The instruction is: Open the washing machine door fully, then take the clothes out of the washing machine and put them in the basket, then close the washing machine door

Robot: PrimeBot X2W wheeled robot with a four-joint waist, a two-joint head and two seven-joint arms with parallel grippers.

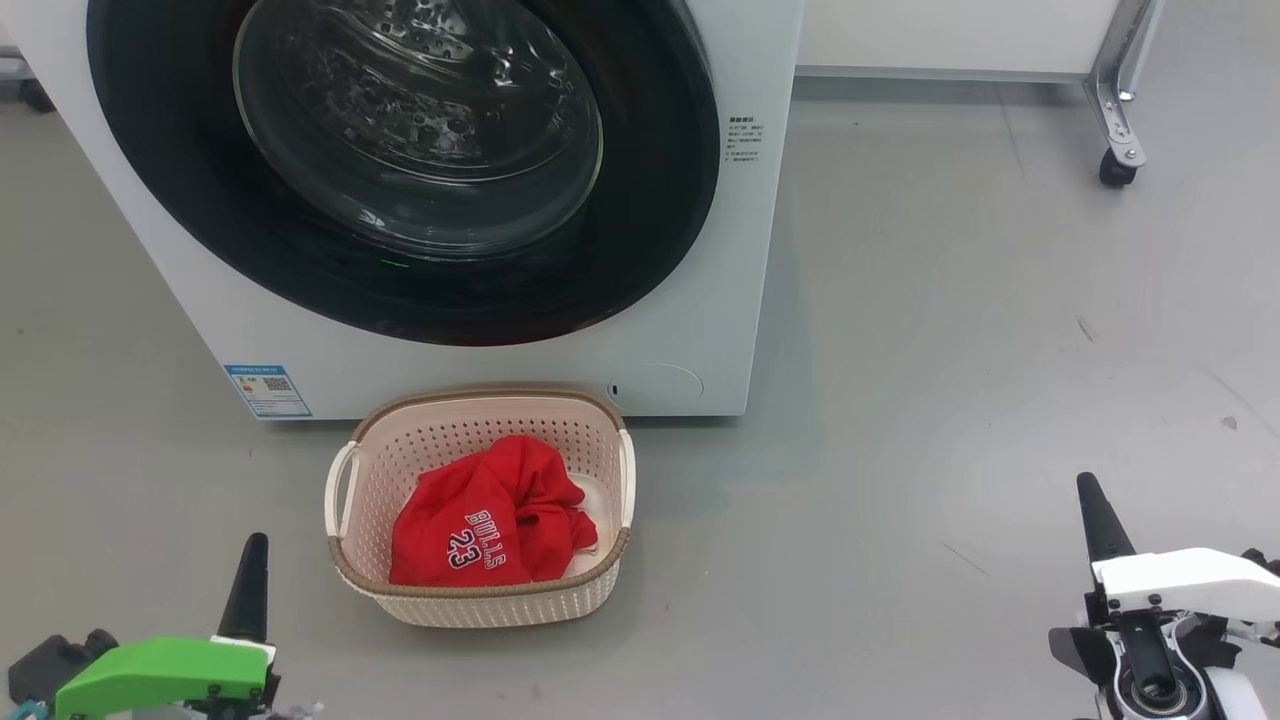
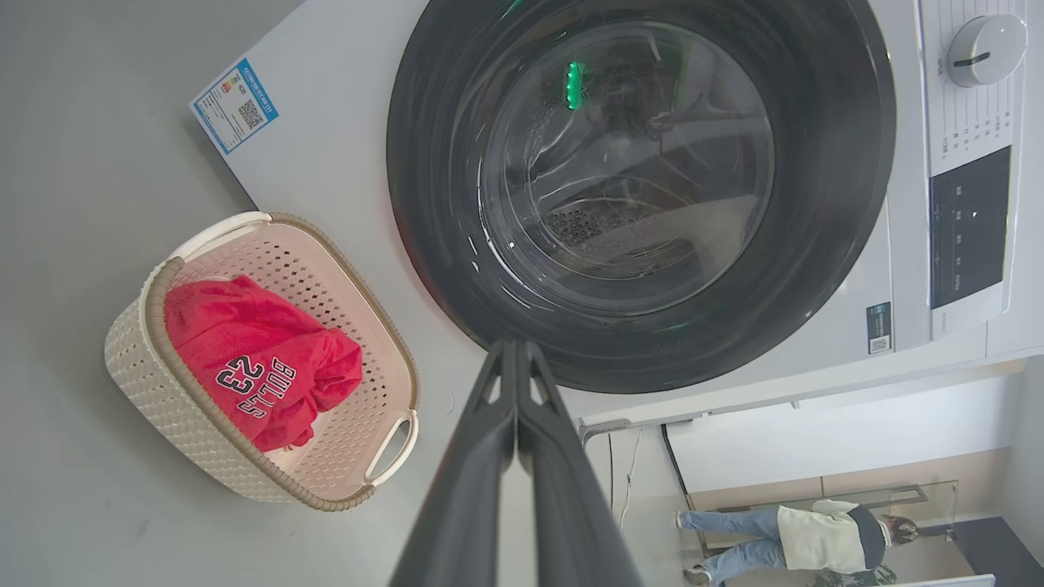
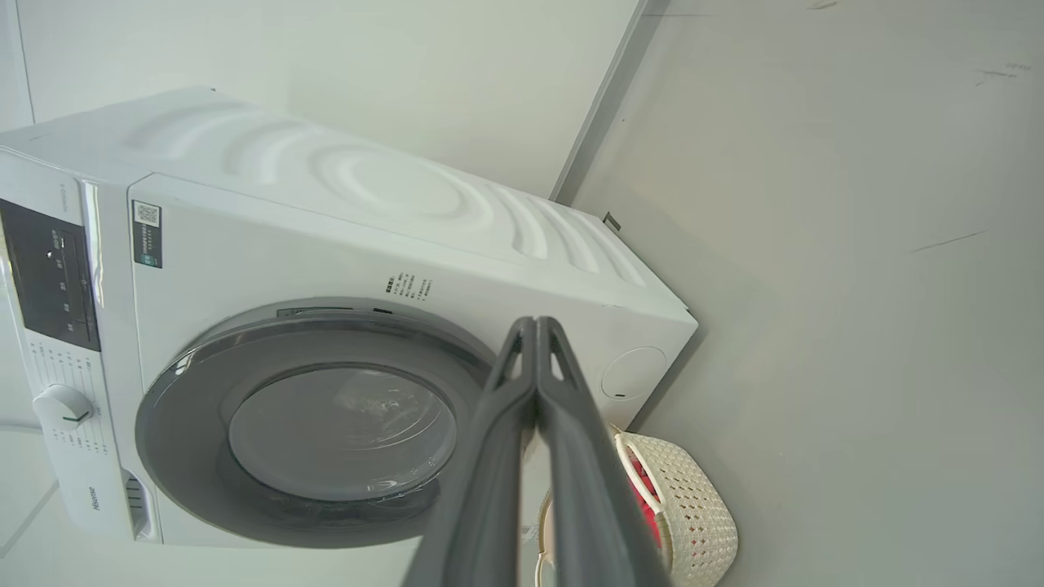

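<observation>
Washer (image 1: 740, 280): white front-loader, stood on the grey floor (image 1: 950, 350), front facing the robot.
Door (image 1: 420, 130): shut, black ring flush on the washer front. Steel drum was visible through the glass bowl, with a small green glint low on the glass.
Basket (image 1: 480, 605): upright on the floor just in front of the washer, below the door, one handle to each side. Back rim was near the washer's base; could not tell whether they touched.
Clothes (image 1: 480, 520): red heap inside the basket, piled toward its left and front, "BULLS 23" print facing up. A strip of white showed at the heap's right edge.
Left fingers (image 2: 481, 456): pressed together tip to tip, holding nothing. They sat low at the head view's left, pointing toward the washer, well apart from the basket.
Right fingers (image 3: 489, 473): pressed together likewise, holding nothing. They sat low at the head view's right, over the floor, well apart from basket and washer.
Label (image 1: 268, 390): blue, at the washer's lower front corner, left of the basket.
Controls: dial (image 2: 985, 49) and dark panel (image 2: 971, 228) along the washer's top front.
Background: a metal frame leg on a caster (image 1: 1118, 165) stood to the right beyond the washer. A person (image 2: 816, 538) in jeans and a pale top showed far off in the left wrist view.
</observation>
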